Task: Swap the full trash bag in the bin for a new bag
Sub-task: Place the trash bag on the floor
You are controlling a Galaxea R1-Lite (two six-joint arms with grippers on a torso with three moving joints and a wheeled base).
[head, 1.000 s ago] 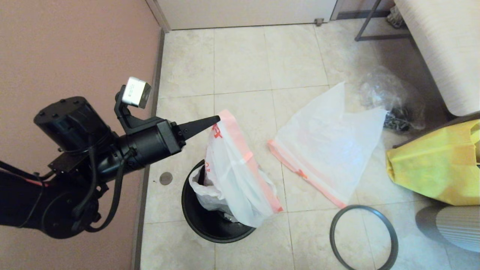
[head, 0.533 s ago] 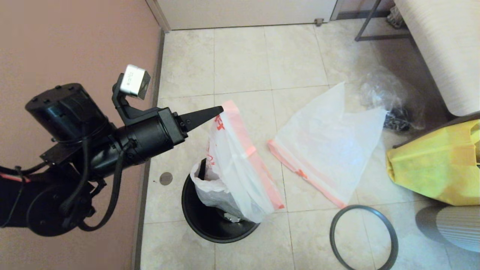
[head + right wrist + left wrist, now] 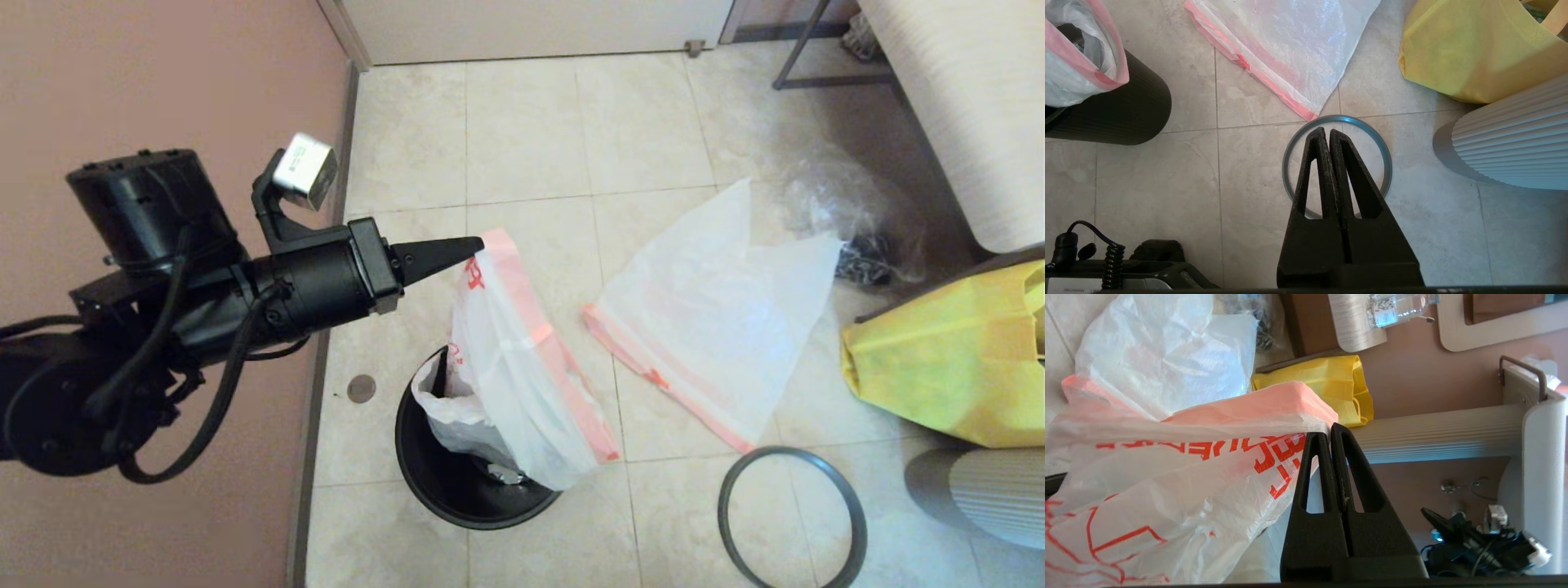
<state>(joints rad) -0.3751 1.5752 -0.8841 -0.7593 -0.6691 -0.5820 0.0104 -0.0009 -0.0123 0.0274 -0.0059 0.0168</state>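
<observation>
The full trash bag [image 3: 506, 384], thin white plastic with red print, hangs stretched up out of the dark round bin [image 3: 457, 502]. An orange-pink band runs down its side. My left gripper [image 3: 478, 242] is shut on its top edge [image 3: 1290, 428], above and left of the bin. The red-printed plastic [image 3: 1167, 490] fills much of the left half of the left wrist view. The new bag [image 3: 710, 318], milky white with an orange-pink hem, lies flat on the tiles right of the bin. The grey hoop rim [image 3: 722, 510] lies on the floor. My right gripper [image 3: 1327, 131] hangs shut and empty over the hoop [image 3: 1347, 118].
A pink wall [image 3: 163, 82] stands close on the left. A yellow bag [image 3: 947, 367], a crinkled clear bag [image 3: 849, 212], ribbed pale furniture [image 3: 971, 106] and a ribbed white round base [image 3: 988, 490] crowd the right. A small floor drain [image 3: 362, 388] sits beside the bin.
My left arm has swung and levelled out, its fingertips rising slightly. The held bag stays stretched above the bin and has shifted a little. The right arm has not moved.
</observation>
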